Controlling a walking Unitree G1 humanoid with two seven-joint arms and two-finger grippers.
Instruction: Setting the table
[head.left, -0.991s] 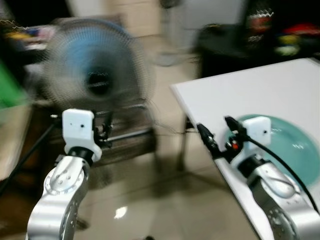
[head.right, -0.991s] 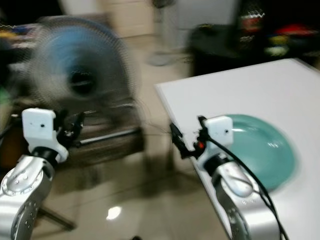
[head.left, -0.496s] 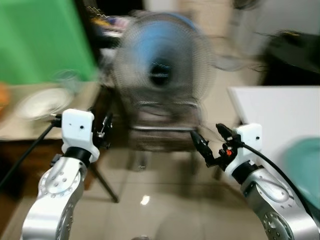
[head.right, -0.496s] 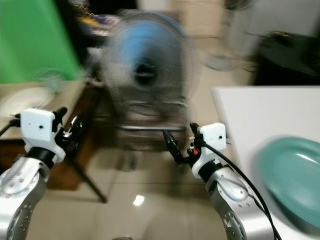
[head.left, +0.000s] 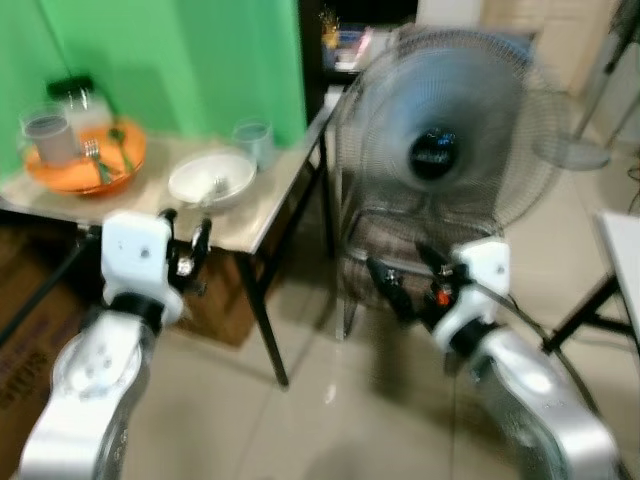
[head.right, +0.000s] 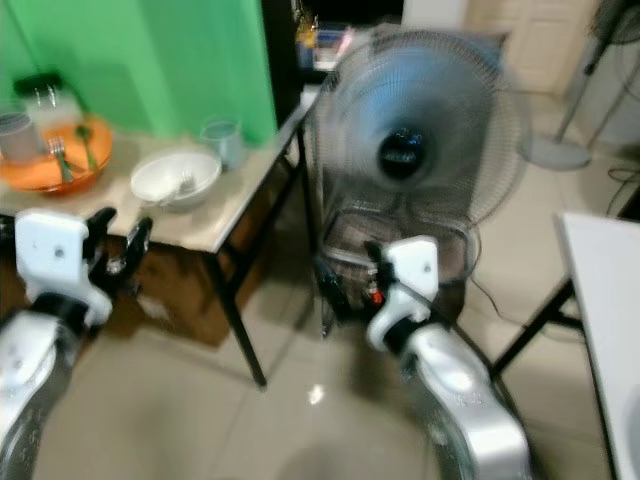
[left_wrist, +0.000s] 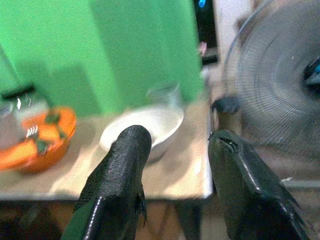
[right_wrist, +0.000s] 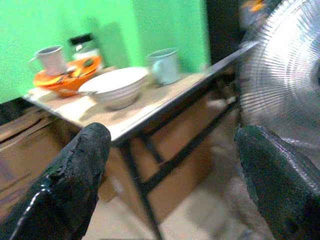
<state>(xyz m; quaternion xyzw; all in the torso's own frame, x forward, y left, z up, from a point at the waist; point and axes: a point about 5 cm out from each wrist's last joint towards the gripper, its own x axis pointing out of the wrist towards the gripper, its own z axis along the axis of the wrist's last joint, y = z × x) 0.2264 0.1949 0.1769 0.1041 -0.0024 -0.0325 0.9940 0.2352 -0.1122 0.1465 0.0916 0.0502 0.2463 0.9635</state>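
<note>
A wooden side table (head.left: 268, 205) stands at the left before a green wall. On it are a white bowl (head.left: 211, 179), a pale blue cup (head.left: 253, 140), and an orange bowl (head.left: 95, 162) with a fork and a green spoon. A grey cup (head.left: 48, 135) sits in the orange bowl and a black-lidded jar (head.left: 75, 95) behind it. My left gripper (head.left: 184, 225) is raised short of the table's front edge, open and empty; its wrist view looks at the white bowl (left_wrist: 150, 125). My right gripper (head.left: 400, 262) hangs open in front of the fan, holding nothing.
A large standing fan (head.left: 440, 160) stands on the tiled floor just right of the side table. The corner of a white table (head.right: 605, 270) is at the far right. Cardboard boxes (head.left: 30, 300) lie under the side table. Bare floor lies ahead between the arms.
The camera has swung left: the white table and teal plate slid out to the right, and the side table with dishes came into view. Both arms have shifted a little.
</note>
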